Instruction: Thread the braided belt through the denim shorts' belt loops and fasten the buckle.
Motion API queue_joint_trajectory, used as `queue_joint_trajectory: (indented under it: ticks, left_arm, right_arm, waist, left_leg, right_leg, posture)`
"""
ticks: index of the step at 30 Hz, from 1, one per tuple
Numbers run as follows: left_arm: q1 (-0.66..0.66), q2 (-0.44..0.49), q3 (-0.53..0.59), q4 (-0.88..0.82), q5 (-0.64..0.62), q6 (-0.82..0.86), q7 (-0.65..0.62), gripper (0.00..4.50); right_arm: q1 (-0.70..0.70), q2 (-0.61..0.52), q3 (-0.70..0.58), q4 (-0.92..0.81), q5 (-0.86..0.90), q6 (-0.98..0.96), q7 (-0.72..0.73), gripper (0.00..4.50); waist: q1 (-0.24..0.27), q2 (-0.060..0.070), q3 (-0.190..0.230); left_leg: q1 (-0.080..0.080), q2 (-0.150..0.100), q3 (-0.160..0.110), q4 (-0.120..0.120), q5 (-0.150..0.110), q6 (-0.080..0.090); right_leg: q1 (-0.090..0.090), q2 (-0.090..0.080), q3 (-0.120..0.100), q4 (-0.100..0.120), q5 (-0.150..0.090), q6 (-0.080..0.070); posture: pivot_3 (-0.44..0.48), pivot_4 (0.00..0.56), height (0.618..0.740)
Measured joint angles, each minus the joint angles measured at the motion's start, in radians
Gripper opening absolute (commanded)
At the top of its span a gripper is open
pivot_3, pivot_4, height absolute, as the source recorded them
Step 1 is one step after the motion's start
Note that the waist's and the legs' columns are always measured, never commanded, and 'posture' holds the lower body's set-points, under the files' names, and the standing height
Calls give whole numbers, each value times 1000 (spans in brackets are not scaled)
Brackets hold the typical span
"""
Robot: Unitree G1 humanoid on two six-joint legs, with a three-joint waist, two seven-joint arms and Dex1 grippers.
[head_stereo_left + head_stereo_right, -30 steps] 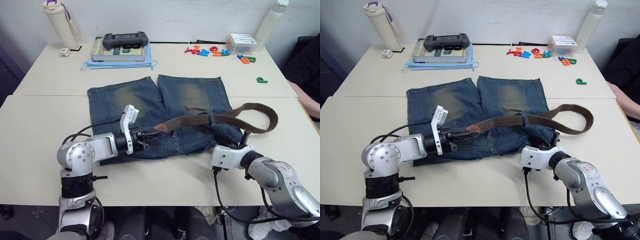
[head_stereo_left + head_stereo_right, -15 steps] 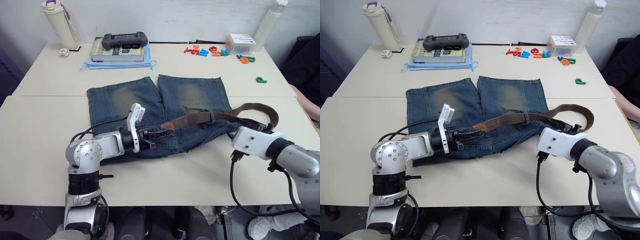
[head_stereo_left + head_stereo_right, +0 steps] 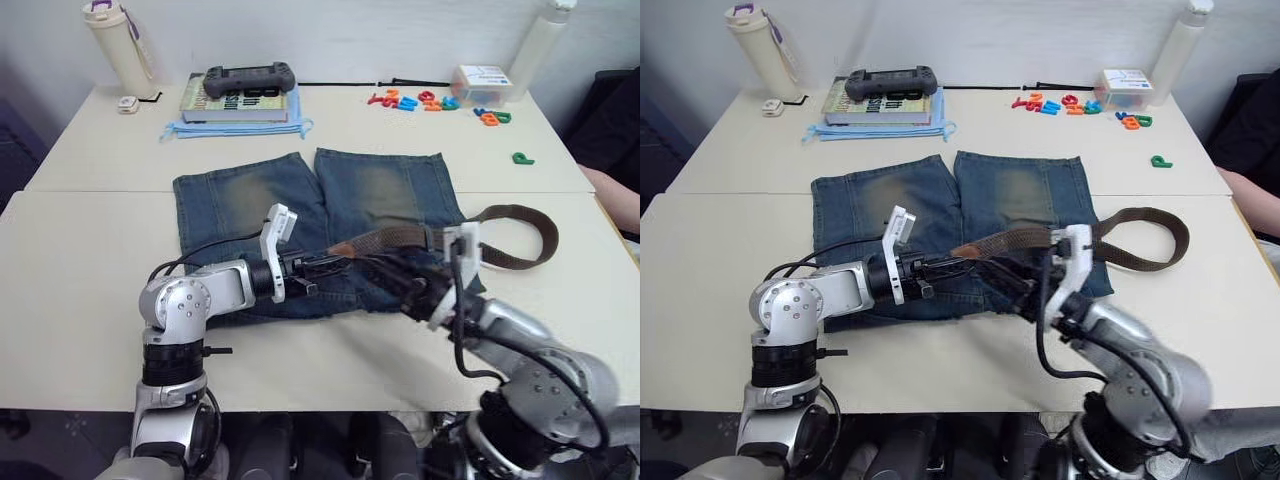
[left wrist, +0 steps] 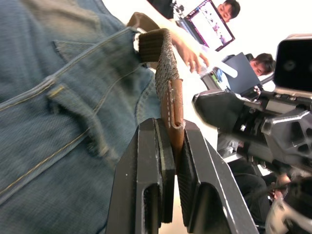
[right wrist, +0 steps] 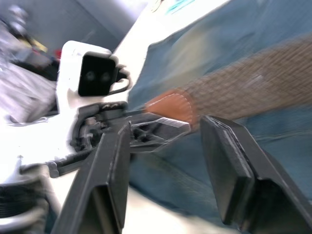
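Flat on the cream table (image 3: 80,260) lie the blue denim shorts with faded yellowish patches (image 3: 300,205); across their near edge runs the dark brown braided belt (image 3: 400,238) (its far end loops off to the right); the left gripper (image 4: 174,146) has its two black fingers clamped on the belt's tan leather tip (image 4: 175,105); the right gripper (image 5: 170,131), jaws spread wide, hangs just beside that tip; a clear lidded box (image 3: 481,83) stands at the table's far edge, contents unclear.

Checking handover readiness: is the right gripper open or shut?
Open: the right gripper has its fingers spread wide, facing the braided belt's tan tip.
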Motion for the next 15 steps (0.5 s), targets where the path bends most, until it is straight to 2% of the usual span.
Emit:
queue_joint_trajectory:
  ticks: [3, 7, 11, 15]
  left_arm:
    - [0, 3, 1, 0, 0, 0, 0, 0]
    - [0, 2, 1, 0, 0, 0, 1, 0]
    - [0, 1, 3, 0, 0, -1, 3, 0]
    - [-1, -5, 8, 0, 0, -10, 10, 0]
  right_arm:
    - [-32, 4, -86, 63, 56, 0, -148, 2437]
    - [-47, 5, -189, 163, 141, 0, -271, 2437]
    - [-47, 5, -204, 197, 197, 0, -327, 2437]
    - [-46, 5, -205, 235, 335, 0, -427, 2437]
  waist:
    - [-4, 0, 0]
    - [-6, 0, 0]
    - [-12, 0, 0]
    - [-28, 0, 0]
  left_leg:
    - [0, -2, 1, 0, 0, 1]
    - [1, -1, 1, -4, 1, 0]
    - [2, 0, 2, -8, 4, -1]
    - [3, 0, 2, -10, 5, -1]
  right_leg:
    - [0, -1, 1, -1, 1, 1]
    - [-2, 0, 1, 1, 0, 0]
    - [-2, 1, 2, 1, 0, -1]
    - [-2, 1, 2, 2, -1, -1]
  posture:
    - [0, 150, 667]
    - [0, 150, 667]
    - [0, 150, 667]
    - [0, 150, 667]
